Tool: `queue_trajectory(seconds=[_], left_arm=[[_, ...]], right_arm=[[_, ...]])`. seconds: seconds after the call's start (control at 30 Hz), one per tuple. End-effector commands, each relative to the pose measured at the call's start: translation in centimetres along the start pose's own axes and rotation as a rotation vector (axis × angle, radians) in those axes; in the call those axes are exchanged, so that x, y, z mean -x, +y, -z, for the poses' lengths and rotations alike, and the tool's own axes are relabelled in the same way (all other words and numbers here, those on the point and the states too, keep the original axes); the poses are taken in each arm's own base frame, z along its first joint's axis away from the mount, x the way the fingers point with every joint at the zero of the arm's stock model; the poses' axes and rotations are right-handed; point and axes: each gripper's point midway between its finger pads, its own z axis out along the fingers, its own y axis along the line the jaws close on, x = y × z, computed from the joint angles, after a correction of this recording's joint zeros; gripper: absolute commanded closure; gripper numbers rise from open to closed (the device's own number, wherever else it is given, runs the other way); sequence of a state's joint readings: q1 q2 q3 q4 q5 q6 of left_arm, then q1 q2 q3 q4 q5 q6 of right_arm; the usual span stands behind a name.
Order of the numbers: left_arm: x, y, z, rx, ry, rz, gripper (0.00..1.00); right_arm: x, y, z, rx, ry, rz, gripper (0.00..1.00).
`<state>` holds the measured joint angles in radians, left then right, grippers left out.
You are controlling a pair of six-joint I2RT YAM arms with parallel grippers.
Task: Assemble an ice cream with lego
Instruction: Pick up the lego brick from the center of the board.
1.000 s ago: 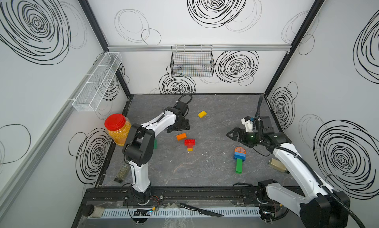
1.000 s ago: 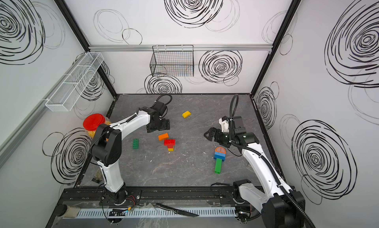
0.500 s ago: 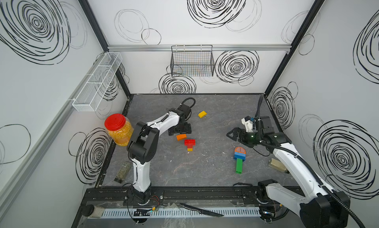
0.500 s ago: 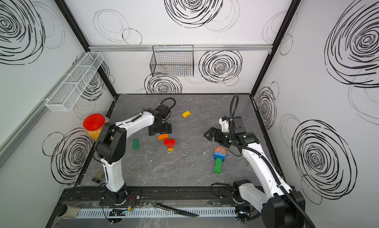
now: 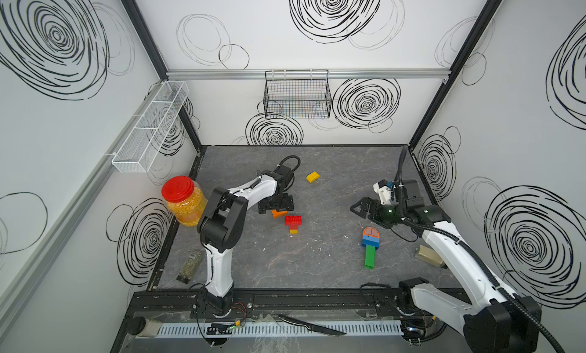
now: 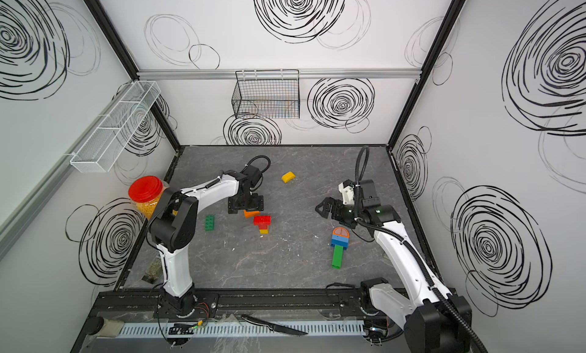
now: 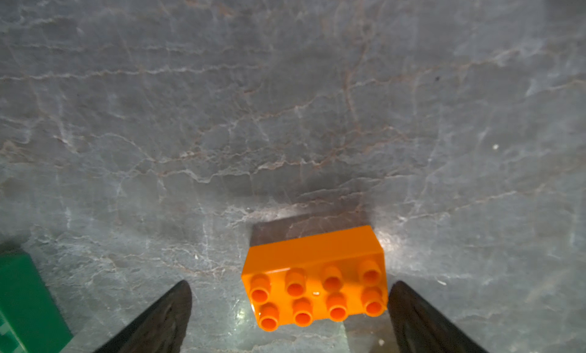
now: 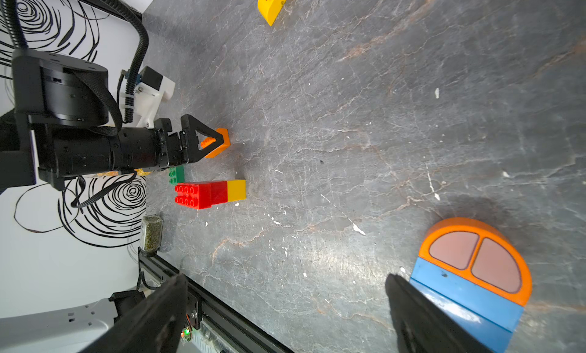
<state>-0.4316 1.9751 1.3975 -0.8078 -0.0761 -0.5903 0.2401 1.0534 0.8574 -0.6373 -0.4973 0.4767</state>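
Note:
An orange eight-stud lego brick (image 7: 314,278) lies flat on the grey table, between the spread fingers of my open left gripper (image 7: 290,288) and nearer to one finger; neither finger touches it. In both top views this gripper (image 5: 275,205) hangs right over the brick (image 5: 279,213). Beside it lie a red-and-yellow stack (image 5: 293,223) and a small green brick (image 6: 209,223). A yellow rounded brick (image 5: 313,177) lies further back. An orange dome on blue and long green pieces (image 5: 370,240) lies right of centre. My right gripper (image 5: 358,207) hovers open and empty just behind it.
A red-lidded jar of yellow grains (image 5: 182,199) stands at the table's left edge. Small jars lie at the front left (image 5: 190,267) and the right edge (image 5: 428,254). A knife (image 5: 310,327) rests on the front rail. A wire basket (image 5: 298,94) hangs on the back wall.
My left gripper has moved forward and to the right, ending over the orange brick with its fingers on either side. The right arm has not moved.

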Motion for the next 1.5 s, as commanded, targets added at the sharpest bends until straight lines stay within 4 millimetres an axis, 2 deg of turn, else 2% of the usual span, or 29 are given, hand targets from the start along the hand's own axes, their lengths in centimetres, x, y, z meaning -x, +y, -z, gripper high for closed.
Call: queue_trajectory(seconds=[0.0,0.3,0.43,0.7,1.0,1.47], left_arm=[[-0.6,1.8,0.6,0.036,0.003,0.012,0.01],[-0.9,3.6,1.5,0.041,-0.016,0.043,0.01],[-0.3,2.2,2.0,-0.007,-0.045,-0.014,0.0],[0.4,1.5,1.9,-0.006,-0.074,-0.16,0.04],[1.0,0.3,1.7,-0.06,-0.117,-0.222,0.08],[0.6,1.1,0.2,-0.046,-0.093,-0.191,0.15]], right_arm=[[0.9,1.0,0.4,0.026,-0.033,0.017,0.0],[0.7,0.9,0.3,0.028,-0.032,0.016,0.0],[0.6,0.8,0.2,0.027,-0.03,0.013,0.0],[0.7,0.9,0.8,0.015,-0.041,0.019,0.0],[0.6,1.0,0.7,0.018,-0.037,0.012,0.0],[0.6,1.0,0.5,0.014,-0.035,0.009,0.0]])
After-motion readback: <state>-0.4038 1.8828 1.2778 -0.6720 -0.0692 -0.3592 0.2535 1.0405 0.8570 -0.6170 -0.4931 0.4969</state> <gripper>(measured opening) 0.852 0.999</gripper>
